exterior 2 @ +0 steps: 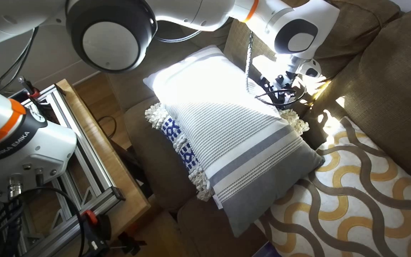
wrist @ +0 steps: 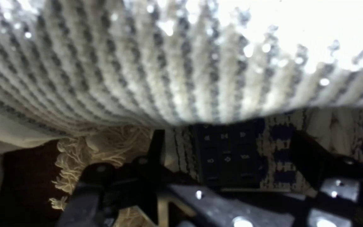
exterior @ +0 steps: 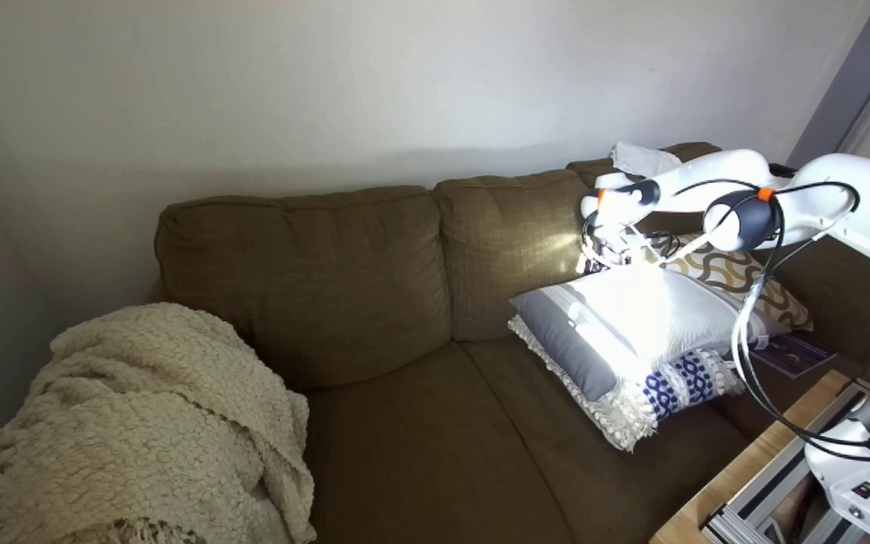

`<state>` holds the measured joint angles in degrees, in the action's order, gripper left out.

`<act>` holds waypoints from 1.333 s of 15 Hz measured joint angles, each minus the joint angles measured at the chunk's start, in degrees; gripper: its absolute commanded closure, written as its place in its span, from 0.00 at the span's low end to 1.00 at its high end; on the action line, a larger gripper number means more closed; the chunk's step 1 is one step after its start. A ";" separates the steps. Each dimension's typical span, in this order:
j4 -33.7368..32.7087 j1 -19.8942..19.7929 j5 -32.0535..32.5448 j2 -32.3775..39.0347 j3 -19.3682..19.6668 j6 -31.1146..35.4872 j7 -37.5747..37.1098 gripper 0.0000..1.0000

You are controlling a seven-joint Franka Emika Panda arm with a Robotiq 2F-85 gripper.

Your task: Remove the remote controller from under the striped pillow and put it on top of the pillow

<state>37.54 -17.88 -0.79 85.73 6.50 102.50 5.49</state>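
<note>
Gripper, yours, black and metal, across the foot of the wrist view: fingers spread well apart, one to either side of the remote controller in that picture, with a gap showing at each flank.

Remote controller: dark casing, rows of keys with pale markings (mostly too soft for you to read). Lies on the blue-and-white patterned pillow; its upper end, as you see it there, is hidden by the edge of the striped pillow. Whether that fabric touches it, you cannot tell.

Striped pillow: pale ribbed fabric with grey banding, laid on top of the patterned pillow. Part of its upper face is washed out by glare in both exterior views. Your gripper stands at its long edge, beside a back cushion of the brown sofa.

Patterned pillow: cream tassels at its visible edges, resting on the seat.

Also listed: one pillow with grey-brown and mustard waves, beside the stack; one cream textured blanket, heaped at the end of the sofa well apart from your arm; one white cloth on top of the backrest; one dark booklet flat on the sofa near the wave-patterned pillow; one wooden tabletop with a metal frame upon it.
</note>
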 measured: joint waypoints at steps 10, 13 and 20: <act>1.79 -0.25 0.73 0.00 0.43 2.26 -1.10 0.48; 1.92 -0.11 1.56 0.00 0.66 3.24 -1.90 0.18; 2.25 0.09 2.58 0.00 0.80 5.97 -2.57 0.00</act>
<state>39.79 -17.79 1.78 85.74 7.30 108.47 2.92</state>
